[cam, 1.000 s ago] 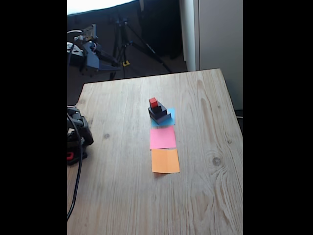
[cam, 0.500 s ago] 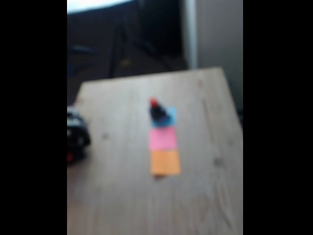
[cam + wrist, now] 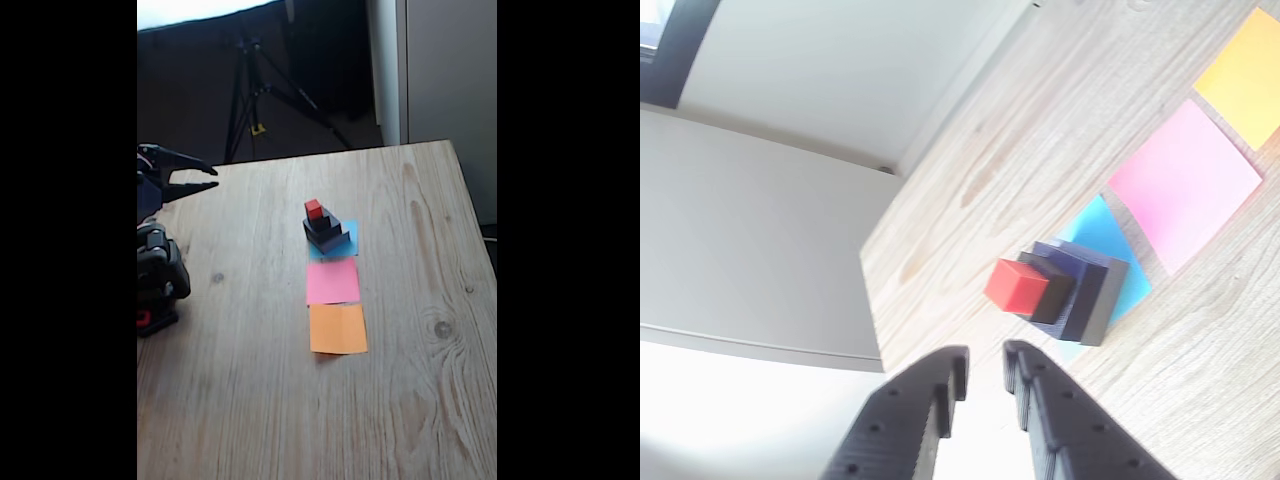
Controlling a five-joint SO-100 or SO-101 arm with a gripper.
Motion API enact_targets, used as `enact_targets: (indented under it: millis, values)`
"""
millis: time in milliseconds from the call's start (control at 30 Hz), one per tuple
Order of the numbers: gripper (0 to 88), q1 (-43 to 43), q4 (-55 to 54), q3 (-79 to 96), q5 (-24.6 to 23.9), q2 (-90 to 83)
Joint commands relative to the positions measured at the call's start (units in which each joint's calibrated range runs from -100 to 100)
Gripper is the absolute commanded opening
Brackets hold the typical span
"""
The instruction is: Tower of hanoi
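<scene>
1. The stepped tower of square blocks (image 3: 326,228), with the tiny red cube (image 3: 1018,285) on top, stood complete on the blue paper square (image 3: 345,243).
2. The pink paper square (image 3: 332,281) and orange paper square (image 3: 338,328) lay bare, so no move looked done.
3. The black two-finger gripper (image 3: 210,177) hovered well apart from the tower, jaws slightly parted, holding nothing.

Gripper (image 3: 985,372) slightly parted, empty, apart from stacked tower of hanoi (image 3: 1060,290) on blue paper square (image 3: 1102,232).
</scene>
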Motion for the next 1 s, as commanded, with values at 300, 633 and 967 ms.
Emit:
enact_targets:
  millis: [300,633,967]
  values:
    - [0.2,3.4,-8.04,20.54,5.21,-0.17]
    - [0.1,6.83,-8.13,28.63,-7.84,-0.09]
    - [0.2,13.43,-14.44,46.36,-25.56,-0.09]
